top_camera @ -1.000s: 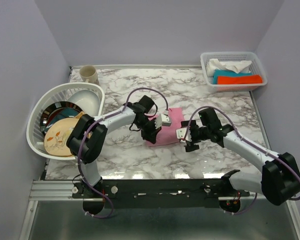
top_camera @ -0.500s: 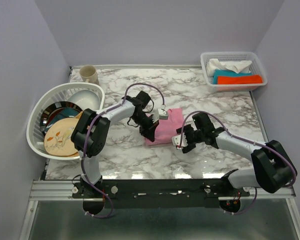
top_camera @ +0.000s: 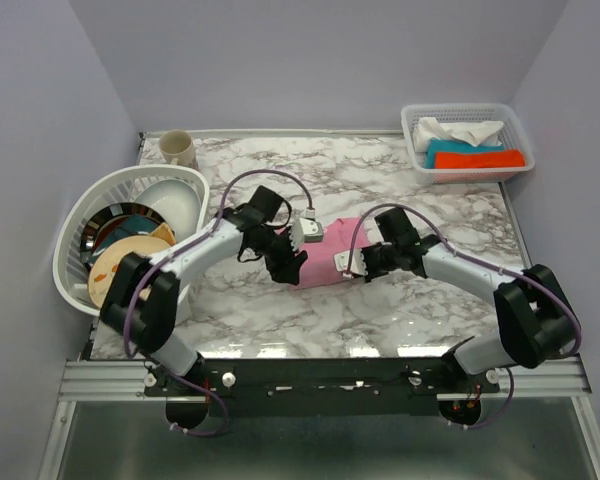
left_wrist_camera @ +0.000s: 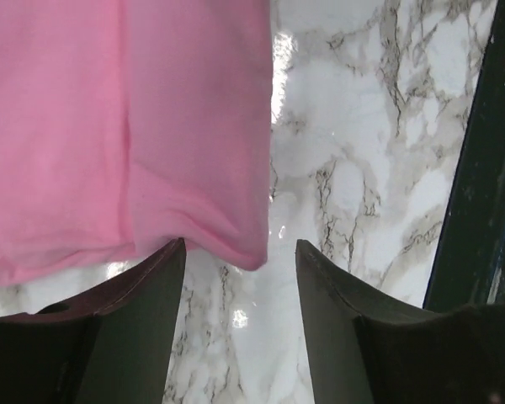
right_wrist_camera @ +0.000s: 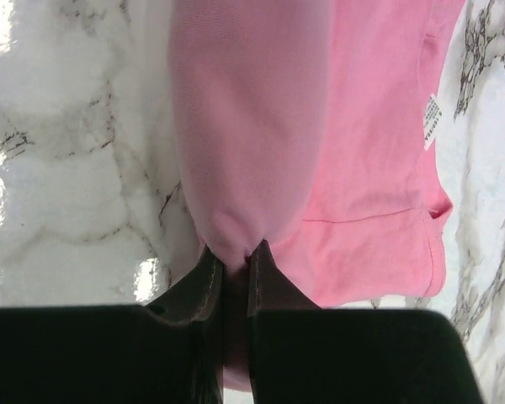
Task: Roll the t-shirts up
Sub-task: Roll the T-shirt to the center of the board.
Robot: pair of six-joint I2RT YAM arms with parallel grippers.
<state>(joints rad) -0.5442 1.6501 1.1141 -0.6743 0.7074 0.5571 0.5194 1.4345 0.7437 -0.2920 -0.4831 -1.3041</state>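
Observation:
The pink t-shirt (top_camera: 330, 255) lies folded on the marble table between my two grippers. My left gripper (top_camera: 288, 264) is at its left end. In the left wrist view this gripper (left_wrist_camera: 240, 248) is open, and a corner of the t-shirt (left_wrist_camera: 126, 126) lies just beyond the fingertips, touched by neither. My right gripper (top_camera: 354, 262) is at the cloth's right end. In the right wrist view it (right_wrist_camera: 234, 252) is shut on a pinched fold of the t-shirt (right_wrist_camera: 252, 126), which bunches up from the jaws. A small white label (right_wrist_camera: 430, 122) shows on the fabric.
A white dish basket (top_camera: 80, 215) with plates and a bowl stands at the left edge, with a beige cup (top_camera: 178, 148) behind it. At the back right a white basket (top_camera: 470, 172) holds folded cloths. The dark table edge (left_wrist_camera: 480, 168) runs close to my left gripper.
My left gripper has opened and let go of the t-shirt. My right gripper has moved left to the cloth and shut on its edge.

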